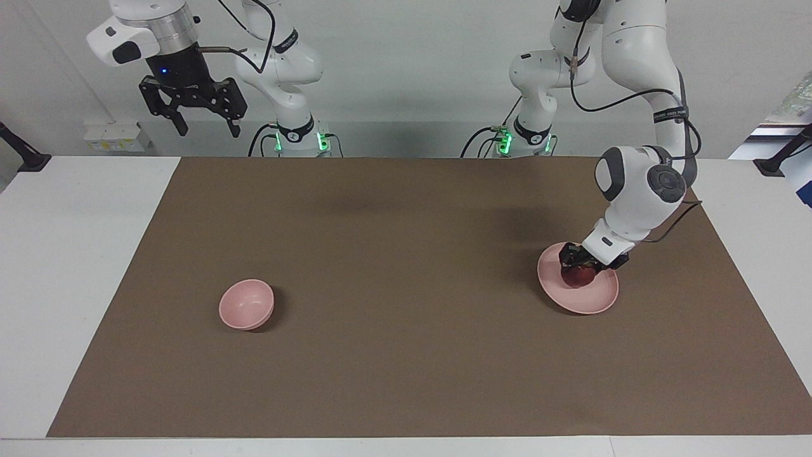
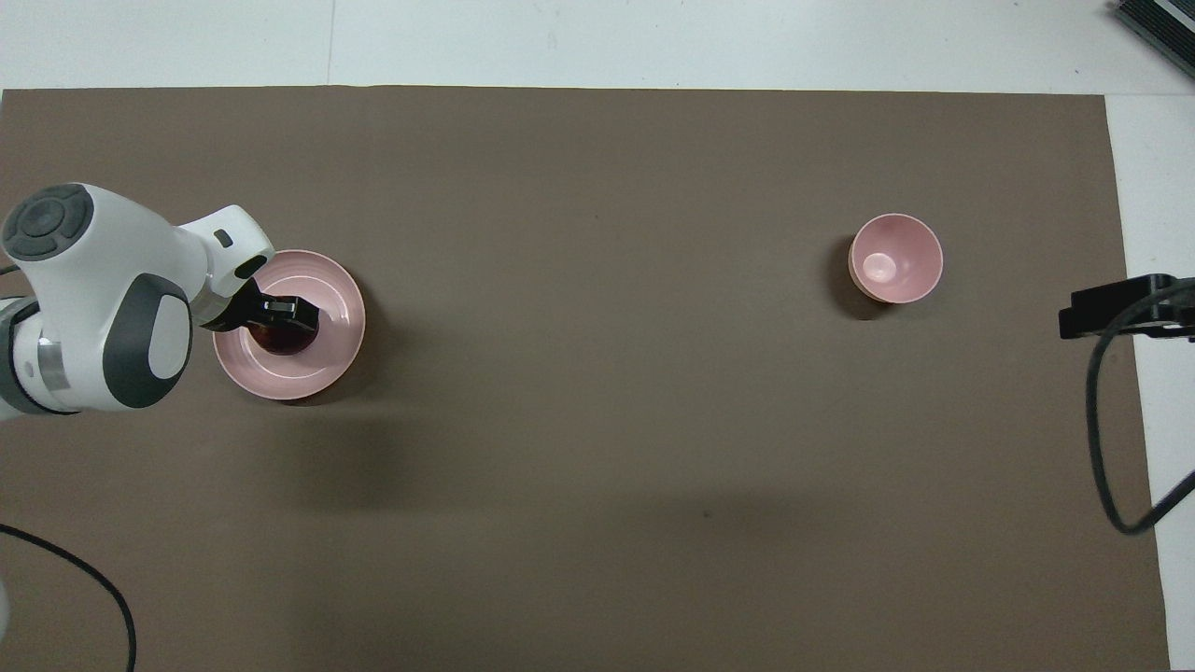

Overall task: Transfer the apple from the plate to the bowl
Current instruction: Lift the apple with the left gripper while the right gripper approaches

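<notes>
Brown matting (image 1: 406,298) covers a white bench (image 1: 76,266) where two Franka arms work. At the left arm's end, the left gripper (image 1: 580,265) reaches down into the pale-pink plate (image 1: 587,298), its fingers closed around the dark-red apple (image 1: 576,277), which sits on the plate. Well apart, toward the right arm's end, stands the small pink bowl (image 1: 246,304). The right gripper (image 1: 202,124) waits high over the bench's edge near its base, fingers spread open.

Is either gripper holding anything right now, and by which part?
Left gripper is around the apple on the plate; a closed grasp cannot be told. Right gripper holds nothing.
</notes>
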{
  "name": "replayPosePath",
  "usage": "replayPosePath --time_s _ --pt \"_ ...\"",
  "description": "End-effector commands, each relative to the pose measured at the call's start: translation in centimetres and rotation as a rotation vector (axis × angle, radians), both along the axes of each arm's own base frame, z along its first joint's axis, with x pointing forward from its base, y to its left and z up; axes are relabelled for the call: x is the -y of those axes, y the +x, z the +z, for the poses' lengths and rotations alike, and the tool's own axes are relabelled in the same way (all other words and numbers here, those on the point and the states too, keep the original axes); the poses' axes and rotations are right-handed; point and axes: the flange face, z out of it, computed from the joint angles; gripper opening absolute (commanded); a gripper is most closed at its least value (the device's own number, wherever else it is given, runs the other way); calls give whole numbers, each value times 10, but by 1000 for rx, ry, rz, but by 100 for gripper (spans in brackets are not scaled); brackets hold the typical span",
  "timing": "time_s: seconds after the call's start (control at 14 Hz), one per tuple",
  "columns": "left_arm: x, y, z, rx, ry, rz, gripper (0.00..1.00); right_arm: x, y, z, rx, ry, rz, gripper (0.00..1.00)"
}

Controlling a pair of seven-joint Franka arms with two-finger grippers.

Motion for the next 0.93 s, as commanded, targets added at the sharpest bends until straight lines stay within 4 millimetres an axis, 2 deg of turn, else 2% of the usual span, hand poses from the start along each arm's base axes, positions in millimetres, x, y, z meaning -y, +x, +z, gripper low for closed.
replayPosePath --time_s 0.0,0.21,0.43,0.79,0.86 --pt "3 8 31 -12 -7 8 0 3 -1 4 6 18 12 100" --pt "10 15 46 20 -24 18 0 3 -1 4 6 19 12 100" --pt "17 22 57 19 -88 148 0 6 -1 4 6 18 7 100" --pt "29 28 60 -13 -286 276 0 8 -1 4 4 18 3 100" --pt "38 27 61 -18 -293 264 0 8 -2 3 1 18 10 100"
